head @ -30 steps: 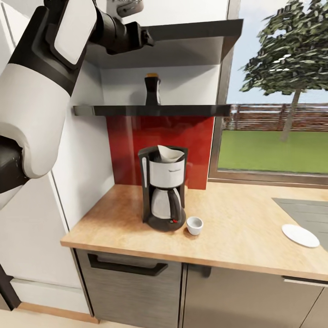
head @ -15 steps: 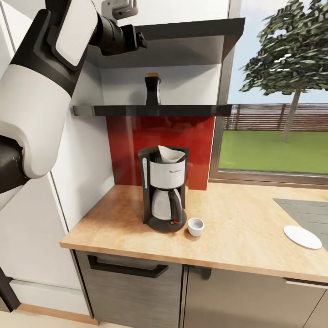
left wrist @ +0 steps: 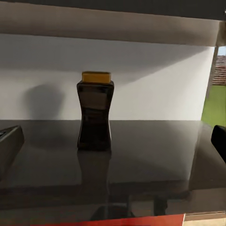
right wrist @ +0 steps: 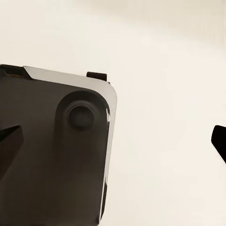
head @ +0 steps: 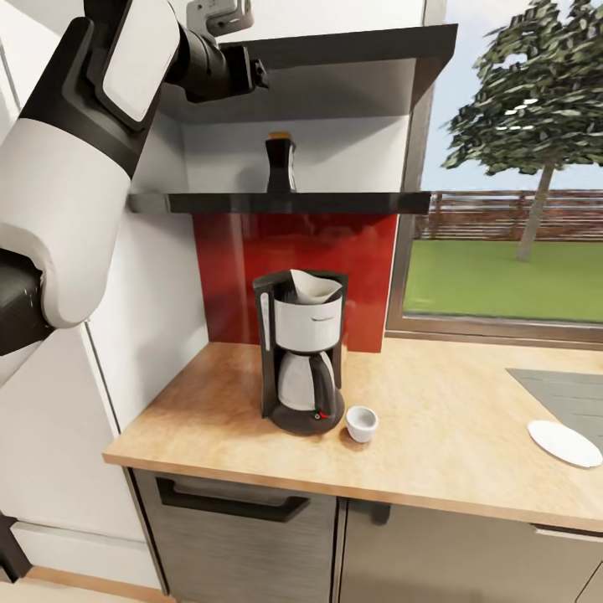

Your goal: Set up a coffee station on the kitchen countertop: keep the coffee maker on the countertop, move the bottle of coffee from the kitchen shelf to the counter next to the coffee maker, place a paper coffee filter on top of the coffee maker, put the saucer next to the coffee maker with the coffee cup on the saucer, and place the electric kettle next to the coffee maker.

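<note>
The bottle of coffee [head: 280,163] [left wrist: 95,110], dark with a golden lid, stands upright on the dark kitchen shelf [head: 352,202]. My left gripper [left wrist: 114,143] faces it from a short way off, open, with its fingers spread wide and nothing between them. Below on the kitchen countertop [head: 435,435] stands the coffee maker [head: 300,360] with the paper coffee filter [head: 314,286] on top. The coffee cup [head: 362,423] sits just right of its base. Far right lies the saucer [head: 564,442], bare. The electric kettle is out of view. My right gripper [right wrist: 114,141] is open over the floor.
A second dark shelf [head: 360,46] hangs above, close to my raised left wrist [head: 218,63]. A white tall cabinet [head: 151,276] bounds the counter's left end. The grey sink [head: 569,389] is inset at the right, and a window stands behind it.
The head camera has shifted a little, sliding the scene. My left wrist has shifted slightly left in the head view. The objects have stayed put.
</note>
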{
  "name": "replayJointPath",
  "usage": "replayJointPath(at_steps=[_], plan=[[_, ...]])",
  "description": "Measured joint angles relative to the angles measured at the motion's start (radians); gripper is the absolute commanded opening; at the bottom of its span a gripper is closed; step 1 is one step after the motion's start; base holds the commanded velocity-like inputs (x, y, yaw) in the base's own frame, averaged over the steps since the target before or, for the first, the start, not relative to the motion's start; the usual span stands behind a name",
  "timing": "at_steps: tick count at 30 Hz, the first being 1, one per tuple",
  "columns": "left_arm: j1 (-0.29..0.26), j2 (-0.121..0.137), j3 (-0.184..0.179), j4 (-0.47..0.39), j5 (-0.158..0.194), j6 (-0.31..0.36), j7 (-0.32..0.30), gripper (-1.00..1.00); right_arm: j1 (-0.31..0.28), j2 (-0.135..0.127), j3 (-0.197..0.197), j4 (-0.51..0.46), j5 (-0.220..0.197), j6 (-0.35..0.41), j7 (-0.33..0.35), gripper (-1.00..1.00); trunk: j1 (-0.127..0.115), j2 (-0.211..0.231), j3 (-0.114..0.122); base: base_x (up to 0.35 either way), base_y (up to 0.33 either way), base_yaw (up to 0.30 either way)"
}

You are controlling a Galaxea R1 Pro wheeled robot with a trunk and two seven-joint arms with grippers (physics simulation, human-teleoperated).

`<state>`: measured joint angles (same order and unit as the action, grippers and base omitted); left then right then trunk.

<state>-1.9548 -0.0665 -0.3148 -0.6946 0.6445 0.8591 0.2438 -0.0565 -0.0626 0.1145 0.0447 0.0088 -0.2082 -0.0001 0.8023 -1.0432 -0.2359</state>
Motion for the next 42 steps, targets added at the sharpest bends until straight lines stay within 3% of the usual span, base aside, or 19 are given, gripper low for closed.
replayJointPath(at_steps=[14,23,36,42], plan=[[0.005,-0.001,-0.001,0.007,0.000,-0.001,0.000,1.00,0.000,0.000,0.001,0.002,0.001,0.000,0.001,1.00,0.000,0.000,0.000,0.103,-0.064,0.000],[0.006,-0.002,-0.004,0.049,0.000,-0.058,0.001,1.00,0.000,0.000,0.001,0.002,0.001,0.000,0.002,1.00,0.000,0.000,0.000,0.083,-0.030,0.000],[0.006,-0.002,-0.006,0.085,0.000,-0.067,0.000,1.00,0.000,0.000,0.001,0.002,0.001,0.000,0.002,1.00,0.000,0.000,0.000,0.003,-0.001,0.000],[0.006,-0.002,-0.006,0.078,0.000,-0.067,0.000,1.00,0.000,0.000,0.001,0.002,0.001,0.000,0.002,1.00,0.019,-0.035,-0.016,0.000,0.000,0.000]])
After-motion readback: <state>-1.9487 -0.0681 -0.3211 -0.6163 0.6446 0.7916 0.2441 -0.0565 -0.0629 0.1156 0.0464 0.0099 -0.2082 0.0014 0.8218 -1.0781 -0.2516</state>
